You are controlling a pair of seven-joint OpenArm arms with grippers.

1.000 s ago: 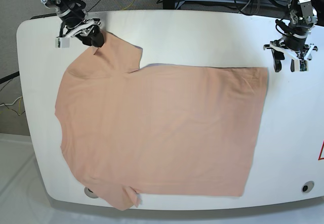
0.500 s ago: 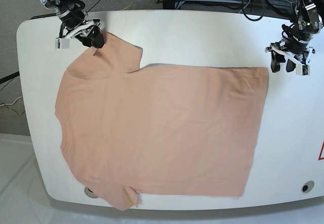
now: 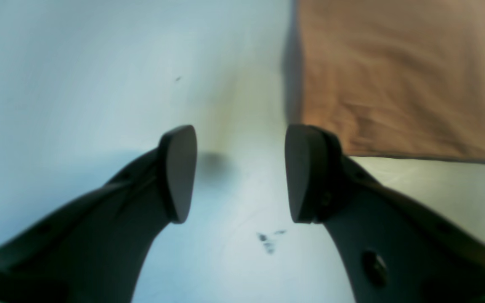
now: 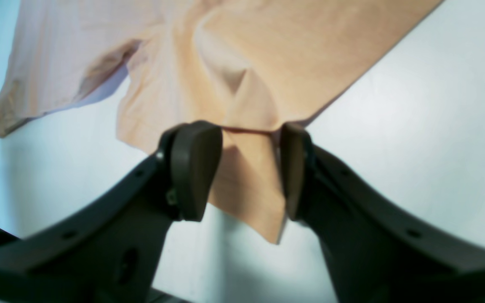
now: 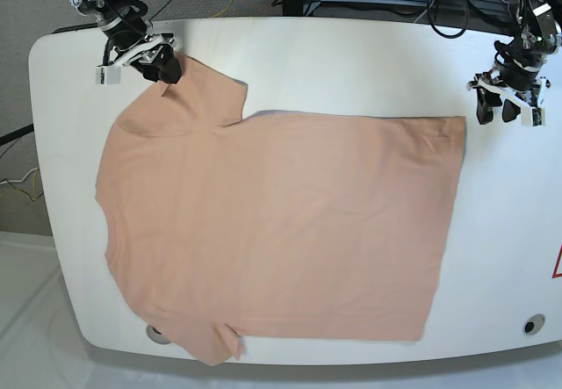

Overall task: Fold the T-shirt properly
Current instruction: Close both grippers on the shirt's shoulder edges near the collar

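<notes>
**Sleeve Straddled, Hem Corner Waiting**

Starting nearest, at the right hand: standing with fingers apart and straddling a raised pucker of sleeve cloth on the T-shirt, fabric lying between the pads but not visibly pinched. Not clamped, then, judging from the gap either side of the fold.

Looking outward from that hand: shirt spreading flat over the white table, long axis running away from the right hand toward the left one, collar end close by, hem at the far end.

Moving across to the left hand: hanging with fingers well apart over bare table, gripping nothing. Hem corner lying just ahead and to one side of the fingertips, near but not touching.

Judging the coming move: turning on that small offset. Right hand sitting already on cloth, so nearer to a grip; left hand needing to shift sideways onto the hem corner before any fold along the long axis.
</notes>
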